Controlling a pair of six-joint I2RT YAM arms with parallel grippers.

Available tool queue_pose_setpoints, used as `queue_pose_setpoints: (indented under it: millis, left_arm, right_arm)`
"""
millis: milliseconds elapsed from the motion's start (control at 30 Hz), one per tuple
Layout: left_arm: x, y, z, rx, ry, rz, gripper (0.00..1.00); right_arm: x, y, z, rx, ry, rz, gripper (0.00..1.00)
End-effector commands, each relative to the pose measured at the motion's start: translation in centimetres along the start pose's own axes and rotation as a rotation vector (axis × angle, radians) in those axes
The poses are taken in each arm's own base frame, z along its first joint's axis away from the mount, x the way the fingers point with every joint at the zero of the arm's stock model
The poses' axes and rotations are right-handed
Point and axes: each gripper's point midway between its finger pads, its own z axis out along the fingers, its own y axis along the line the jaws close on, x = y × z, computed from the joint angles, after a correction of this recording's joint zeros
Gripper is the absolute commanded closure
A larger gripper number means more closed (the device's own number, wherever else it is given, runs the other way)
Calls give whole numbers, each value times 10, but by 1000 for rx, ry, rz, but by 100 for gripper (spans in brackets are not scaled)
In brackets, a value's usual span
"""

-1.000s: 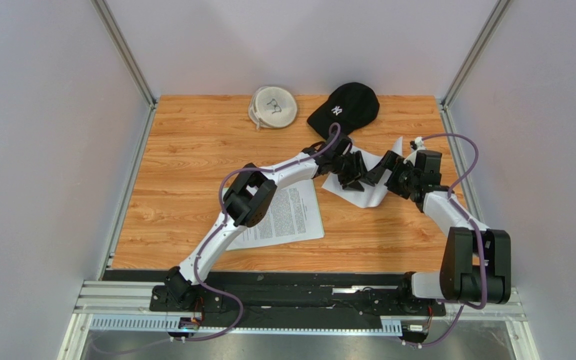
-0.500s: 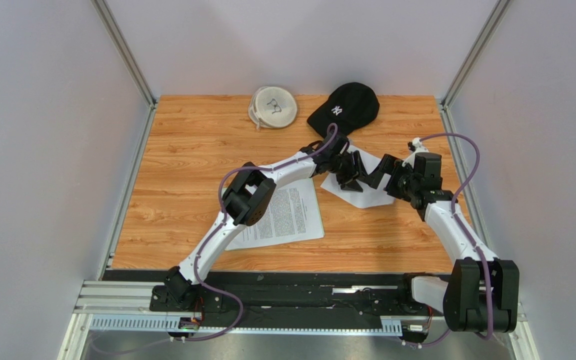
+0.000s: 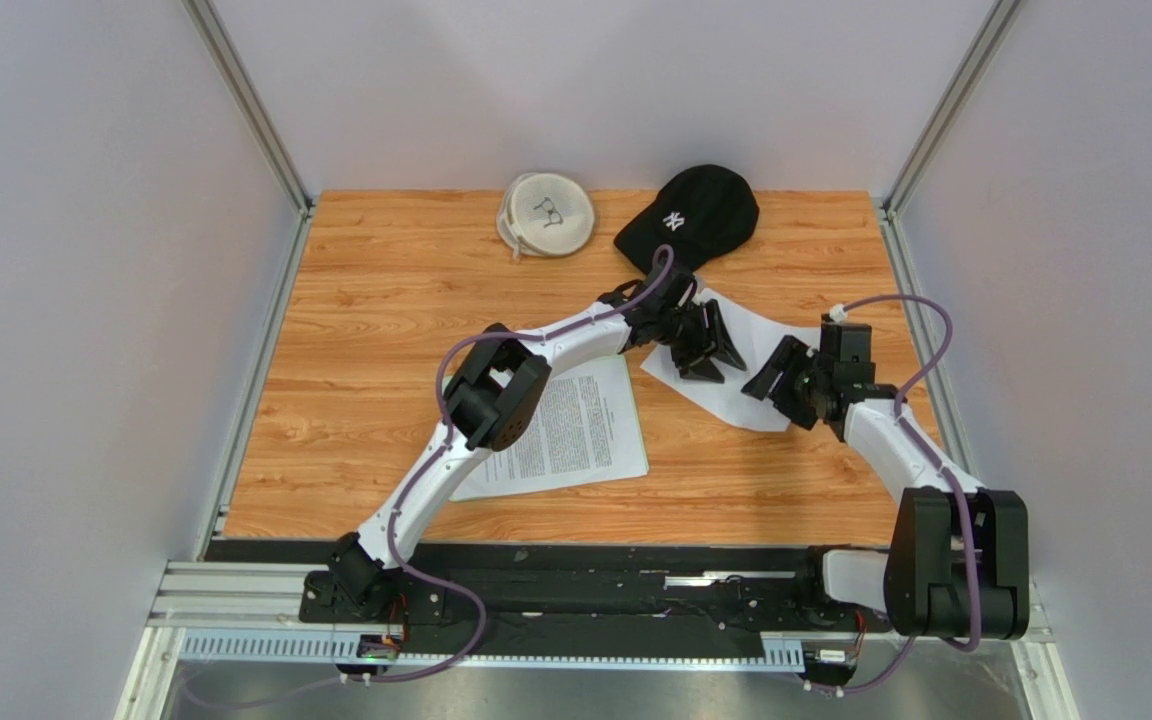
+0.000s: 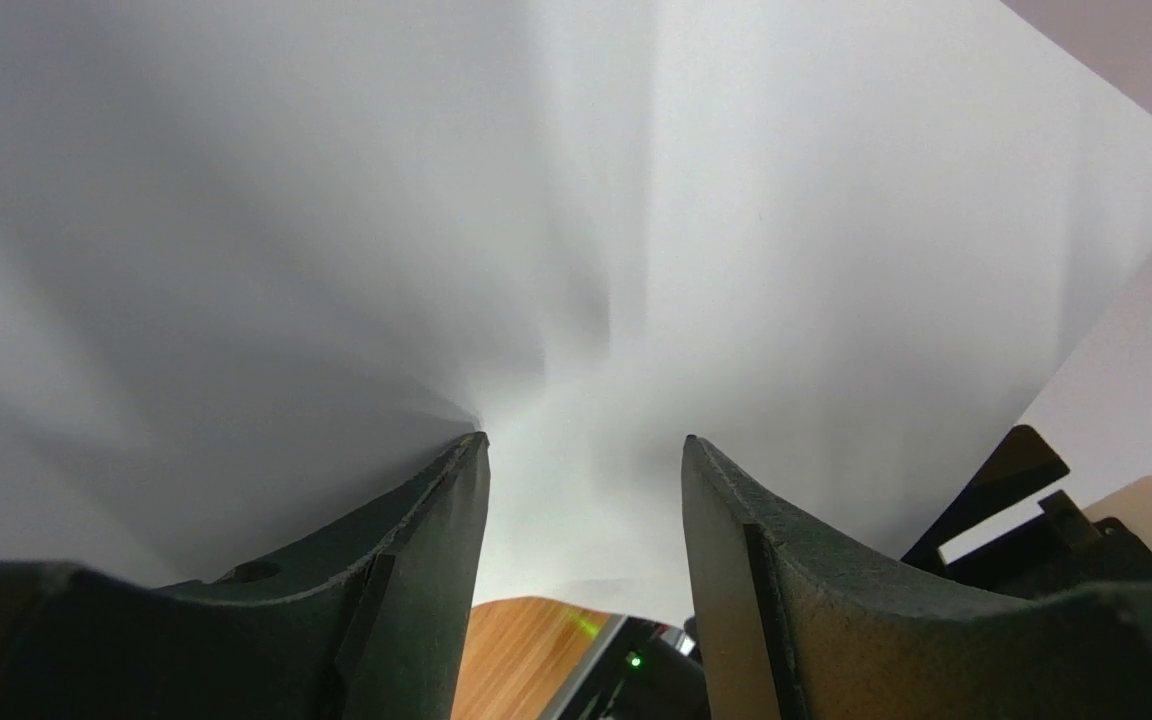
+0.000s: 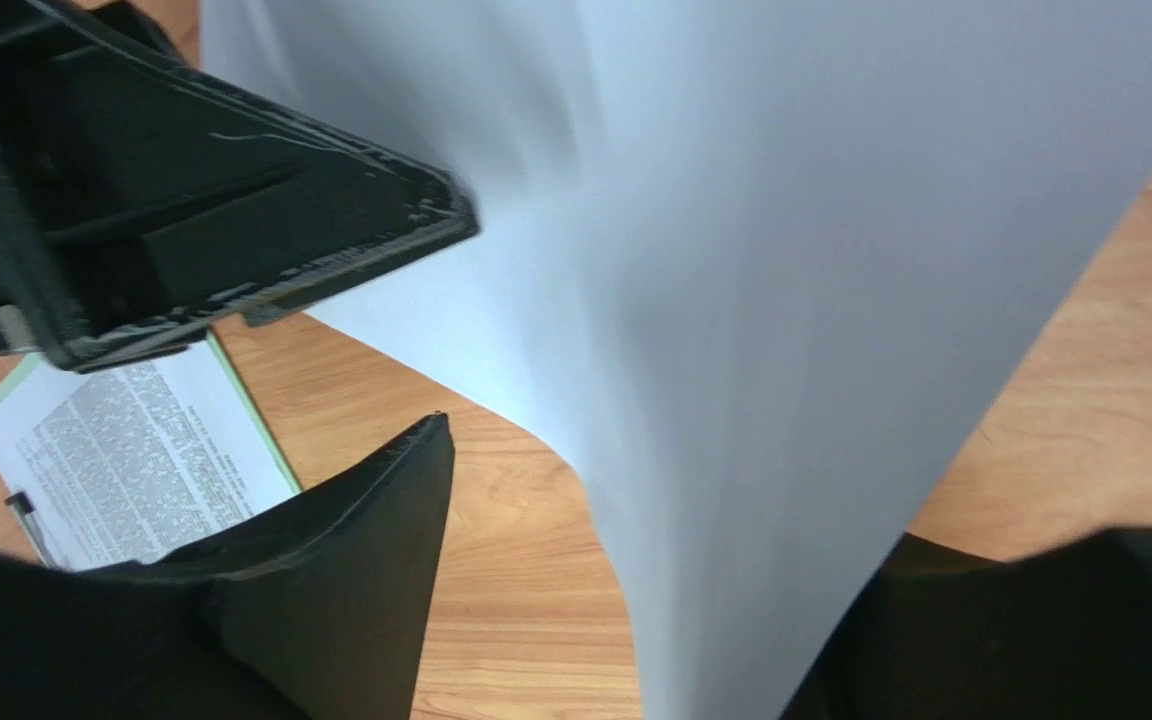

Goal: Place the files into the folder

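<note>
A blank white sheet point(image 3: 772, 327) lies at the table's right centre, one side curled upward. It fills the left wrist view point(image 4: 567, 225) and stands as a bent wall in the right wrist view point(image 5: 838, 300). My left gripper point(image 3: 717, 348) is open over its far left part, fingertips point(image 4: 455, 465) against the paper. My right gripper point(image 3: 772, 378) is open at the sheet's near right edge, and the paper passes between its wide jaws point(image 5: 657, 480). A printed sheet point(image 3: 575, 428) lies on the mint-green folder point(image 5: 255, 435), partly under my left arm.
A black cap point(image 3: 692, 215) and a round white case point(image 3: 546, 213) lie at the table's far edge. Metal frame posts and grey walls close in the wooden table point(image 3: 372, 345) on the left, right and back.
My right gripper has drawn back towards the near edge. The blank sheet's raised corner is still up. My left gripper has barely moved.
</note>
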Motion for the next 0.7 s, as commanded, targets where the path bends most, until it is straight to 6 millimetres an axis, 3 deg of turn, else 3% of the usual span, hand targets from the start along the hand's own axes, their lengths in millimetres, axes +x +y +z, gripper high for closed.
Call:
queue_pose_setpoints:
  millis: [0, 200, 233, 333, 400, 433, 467, 500, 533, 567, 600, 633, 667]
  left_arm:
    - [1, 22, 2, -64, 12, 15, 40]
    - [0, 6, -9, -61, 25, 104, 33]
    - [-4, -8, -16, -48, 12, 142, 31]
    - [-13, -38, -50, -56, -31, 275, 22]
    - [-22, -65, -92, -49, -85, 349, 18]
    - [-21, -60, -104, -67, -86, 353, 18]
    - [-27, -87, -145, -43, -156, 397, 17]
    - [-29, -90, -165, -53, -184, 446, 17]
    - [-23, -74, -177, -97, -179, 440, 17]
    - [-23, -94, -224, -88, -257, 478, 17]
    - [-21, -91, -245, -107, -287, 510, 17]
    - [-12, -62, -255, -168, -274, 480, 16]
    - [-11, -70, -304, -179, -374, 491, 16]
  right_arm:
    - [-11, -15, -11, 88, -68, 52, 43]
    - [-13, -27, -10, 142, -55, 46, 77]
    - [-14, -28, -11, 150, -54, 39, 86]
    - [-33, -22, -22, 162, -106, -3, 100]
    - [-56, -4, -36, 143, -166, -60, 100]
    - [-59, 3, -42, 143, -168, -83, 100]
    - [-65, 13, -48, 123, -178, -116, 100]
    - [-76, 44, -60, 66, -208, -171, 100]
    - [-74, 55, -67, 53, -195, -199, 100]
    - [-76, 72, -74, 16, -197, -238, 100]
    - [-78, 108, -88, -52, -211, -318, 100]
    - [-72, 121, -92, -65, -192, -355, 100]
    - [-66, 140, -97, -106, -187, -397, 100]
